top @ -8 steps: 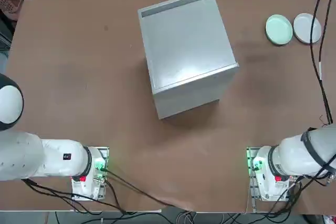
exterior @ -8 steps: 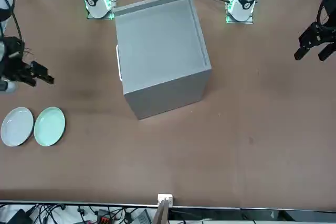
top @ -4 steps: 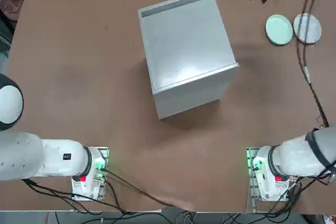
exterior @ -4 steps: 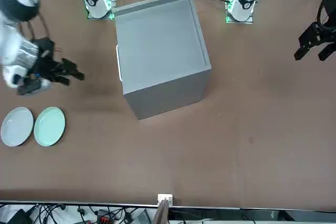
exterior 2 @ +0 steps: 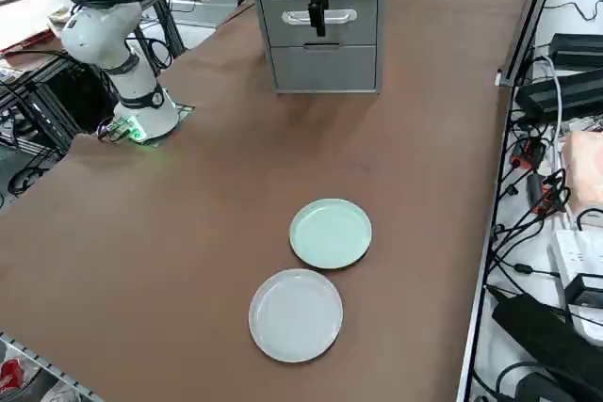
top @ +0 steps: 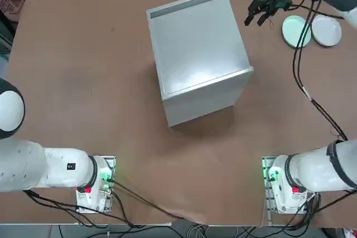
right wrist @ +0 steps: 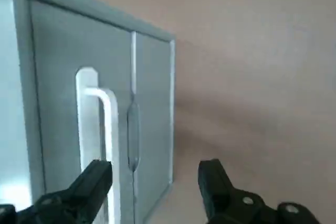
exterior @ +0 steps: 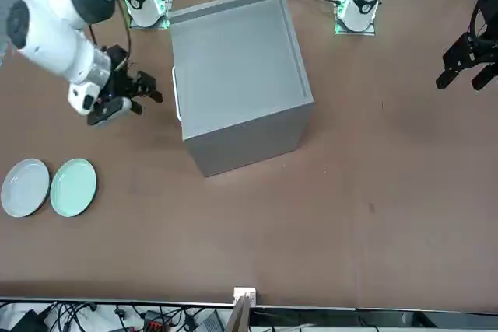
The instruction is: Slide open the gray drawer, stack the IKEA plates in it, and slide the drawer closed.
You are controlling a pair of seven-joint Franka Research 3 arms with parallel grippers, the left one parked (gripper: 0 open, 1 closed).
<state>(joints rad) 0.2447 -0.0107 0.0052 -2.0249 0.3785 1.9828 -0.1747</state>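
My right claw (exterior: 148, 89) hangs released, fingers (right wrist: 92, 182) spread with nothing between them, just beside the gray cabinet (top: 195, 54) on the side that carries the gray drawer (exterior 2: 320, 16). The drawer is shut, its pale bar handle (right wrist: 102, 129) right ahead of my fingers but not touched. The mint green plate (exterior 2: 331, 233) and the white plate (exterior 2: 296, 314) lie side by side on the brown worktop (exterior: 350, 207), edges almost meeting, well apart from the cabinet.

White rounded right arm (exterior: 58, 17), black tool (exterior: 144, 89), apparently black cable, green-lit base (top: 273, 176)
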